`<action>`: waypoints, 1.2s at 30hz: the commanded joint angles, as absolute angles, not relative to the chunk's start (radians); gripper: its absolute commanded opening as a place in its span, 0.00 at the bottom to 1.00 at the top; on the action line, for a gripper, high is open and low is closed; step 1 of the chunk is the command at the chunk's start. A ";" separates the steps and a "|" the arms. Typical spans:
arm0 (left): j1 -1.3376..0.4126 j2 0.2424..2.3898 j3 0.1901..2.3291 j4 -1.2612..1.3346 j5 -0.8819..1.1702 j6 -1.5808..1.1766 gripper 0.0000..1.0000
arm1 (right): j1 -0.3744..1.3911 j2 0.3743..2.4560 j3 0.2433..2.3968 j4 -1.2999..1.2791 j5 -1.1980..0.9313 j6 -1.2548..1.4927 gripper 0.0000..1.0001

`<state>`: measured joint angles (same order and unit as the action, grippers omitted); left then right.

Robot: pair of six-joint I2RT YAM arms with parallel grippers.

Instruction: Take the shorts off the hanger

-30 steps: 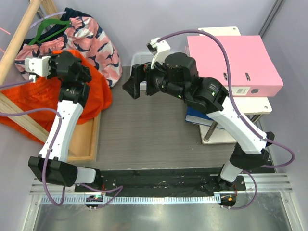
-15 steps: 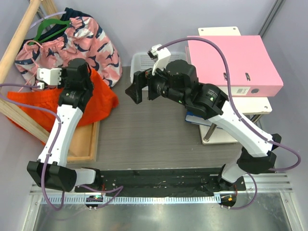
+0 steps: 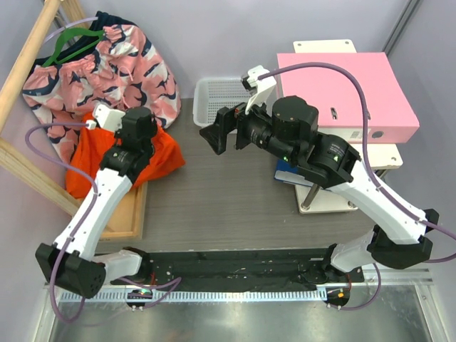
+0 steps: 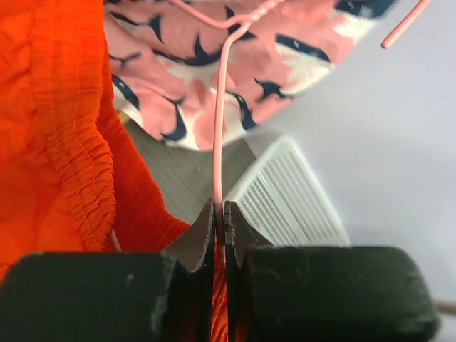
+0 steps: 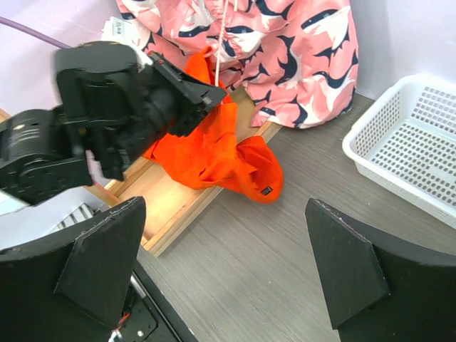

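Note:
My left gripper (image 3: 146,125) is shut on the thin pale pink hanger (image 4: 219,128). Its wire runs straight up out of the closed jaws, with the hook (image 4: 406,25) at the top right of the left wrist view. The bright orange shorts (image 3: 162,153) hang bunched under and beside that gripper. They fill the left of the left wrist view (image 4: 57,142) and drape over the wooden frame in the right wrist view (image 5: 214,153). My right gripper (image 3: 221,132) is open and empty above the table, apart from the shorts (image 5: 228,263).
A pink patterned garment (image 3: 125,60) hangs on a green hanger (image 3: 68,39) from a wooden rail (image 3: 28,50) at the back left. A wooden frame (image 3: 132,206) lies at the left. A white mesh basket (image 3: 217,96) stands at the back. A pink binder (image 3: 342,85) lies on a stand at the right.
My left gripper has moved right and toward the table's middle with the hanger, dragging the shorts off the left side into a bunch. My right arm has shifted a little right.

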<state>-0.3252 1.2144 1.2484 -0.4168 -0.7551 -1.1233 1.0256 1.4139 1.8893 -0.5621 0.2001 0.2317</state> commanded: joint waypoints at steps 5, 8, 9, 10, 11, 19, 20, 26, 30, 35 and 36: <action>-0.330 1.059 1.229 -0.319 -0.274 -1.022 0.00 | 1.025 1.388 1.887 -0.502 0.247 0.192 1.00; -0.328 1.048 1.275 -0.374 -0.148 -1.020 0.00 | 1.025 1.397 1.896 -0.511 0.247 0.189 1.00; -0.328 1.048 1.308 -0.385 -0.047 -1.013 0.00 | 1.023 1.400 1.898 -0.514 0.247 0.187 1.00; -0.330 1.048 1.321 -0.393 -0.007 -0.999 0.00 | 1.025 1.401 1.899 -0.517 0.248 0.187 1.00; -0.328 1.046 1.331 -0.409 0.055 -0.994 0.00 | 1.025 1.402 1.902 -0.515 0.250 0.186 1.00; -0.324 1.054 1.404 -0.529 0.415 -0.979 0.00 | 0.918 1.466 1.921 -0.574 0.229 0.260 1.00; -0.322 1.060 1.413 -0.519 0.446 -0.995 0.00 | 0.885 1.474 1.922 -0.577 0.174 0.299 1.00; -0.279 1.114 1.488 -0.509 0.607 -1.045 0.00 | 0.834 1.519 1.991 -0.600 0.149 0.299 1.00; -0.226 1.127 1.506 -0.430 0.698 -1.133 0.00 | 0.833 1.499 1.990 -0.600 0.190 0.293 1.00; -0.212 1.129 1.493 -0.356 0.726 -1.186 0.00 | 0.828 1.499 2.011 -0.575 0.248 0.389 0.99; -0.212 1.127 1.485 -0.347 0.730 -1.193 0.00 | 0.828 1.502 2.005 -0.560 0.256 0.420 0.97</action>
<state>-0.2146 1.1419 1.4548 -0.4980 0.6197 -1.1229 0.8303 1.5352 1.9617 -0.6201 0.1932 0.3161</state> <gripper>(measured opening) 0.010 0.992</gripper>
